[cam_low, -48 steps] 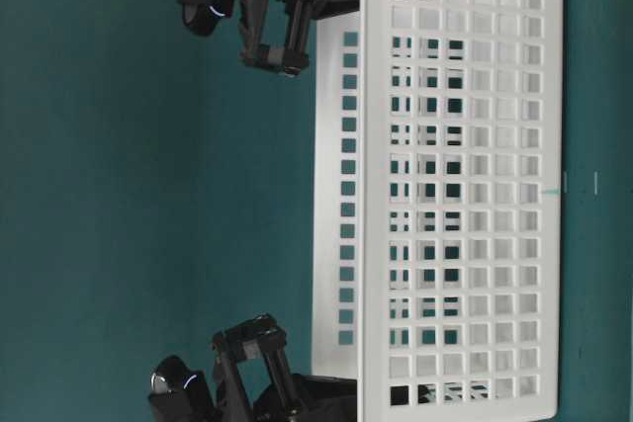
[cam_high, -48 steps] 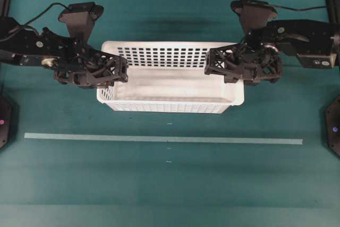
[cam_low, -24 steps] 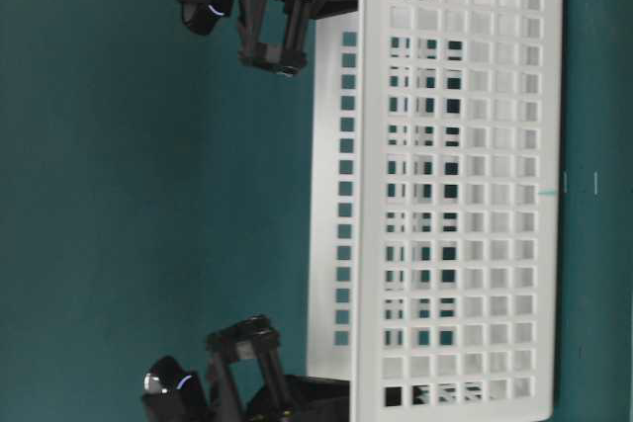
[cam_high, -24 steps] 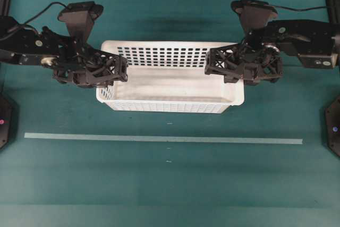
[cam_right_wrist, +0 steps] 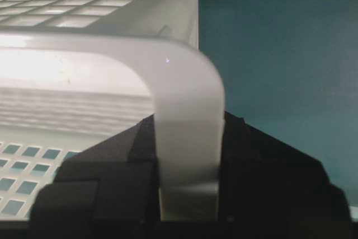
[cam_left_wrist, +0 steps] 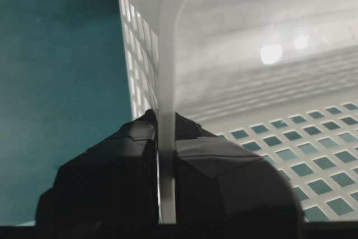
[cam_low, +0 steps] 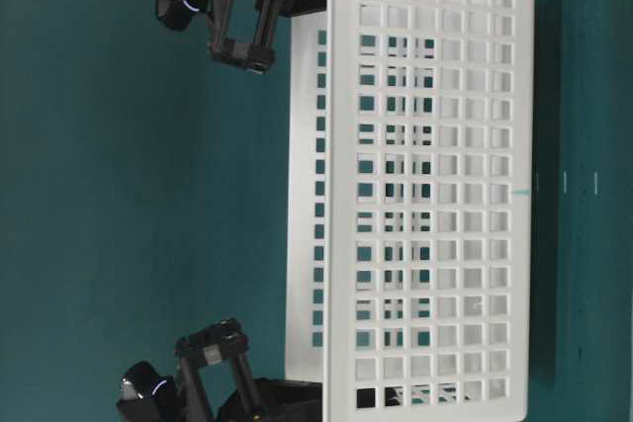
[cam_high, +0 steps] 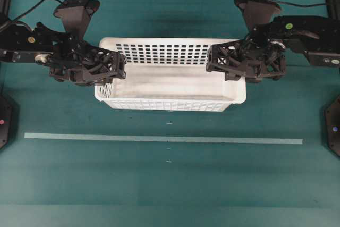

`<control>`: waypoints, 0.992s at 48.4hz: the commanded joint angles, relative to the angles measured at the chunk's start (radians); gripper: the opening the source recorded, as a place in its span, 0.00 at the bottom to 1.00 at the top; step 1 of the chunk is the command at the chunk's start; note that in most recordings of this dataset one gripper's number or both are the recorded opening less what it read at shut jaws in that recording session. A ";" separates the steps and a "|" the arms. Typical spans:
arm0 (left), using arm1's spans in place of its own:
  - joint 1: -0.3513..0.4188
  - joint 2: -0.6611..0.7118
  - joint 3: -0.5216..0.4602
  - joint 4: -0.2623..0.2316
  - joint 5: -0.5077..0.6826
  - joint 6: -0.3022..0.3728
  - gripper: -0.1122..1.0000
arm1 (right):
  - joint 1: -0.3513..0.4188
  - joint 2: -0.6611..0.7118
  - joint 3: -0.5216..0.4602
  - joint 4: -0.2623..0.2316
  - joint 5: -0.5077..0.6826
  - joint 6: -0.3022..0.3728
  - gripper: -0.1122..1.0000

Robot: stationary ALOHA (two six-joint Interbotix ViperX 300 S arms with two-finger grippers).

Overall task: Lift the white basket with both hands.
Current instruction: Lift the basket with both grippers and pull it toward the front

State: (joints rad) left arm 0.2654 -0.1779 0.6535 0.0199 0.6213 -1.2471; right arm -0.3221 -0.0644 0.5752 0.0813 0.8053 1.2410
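Two robot arms are gripping the white basket (cam_high: 170,81) at opposite ends, the left gripper (cam_high: 118,67) and right gripper (cam_high: 212,61) each clamping tight on a short side's rim. The basket is hanging level just above the green table (cam_high: 170,184), suggesting the lift is under way, with more height possibly to come.

Overhead: looking straight down from well above, taking in the whole basket (cam_high: 170,75), both claws, left claw (cam_high: 118,67) and right claw (cam_high: 212,59), and the green surface (cam_high: 170,184). Table-level: low and close, apparently rolled a quarter turn, facing the basket's long slotted wall; shares basket and both claws with the overhead. Left wrist: very near, sighting along its claw at the basket's rim. Right wrist: equally near, mirroring it at the opposite rim.
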 commanded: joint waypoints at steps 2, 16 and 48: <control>-0.005 -0.034 -0.020 0.003 0.000 -0.002 0.09 | 0.015 -0.011 -0.005 0.002 0.003 -0.003 0.25; -0.069 -0.061 0.008 0.003 0.008 -0.092 0.09 | 0.054 -0.031 0.008 0.005 0.003 0.008 0.25; -0.229 -0.063 0.028 0.006 0.002 -0.183 0.09 | 0.225 -0.031 0.023 0.009 0.000 0.127 0.25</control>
State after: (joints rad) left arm 0.0598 -0.2240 0.6888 0.0199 0.6335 -1.4281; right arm -0.1258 -0.0936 0.6013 0.0951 0.8084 1.3714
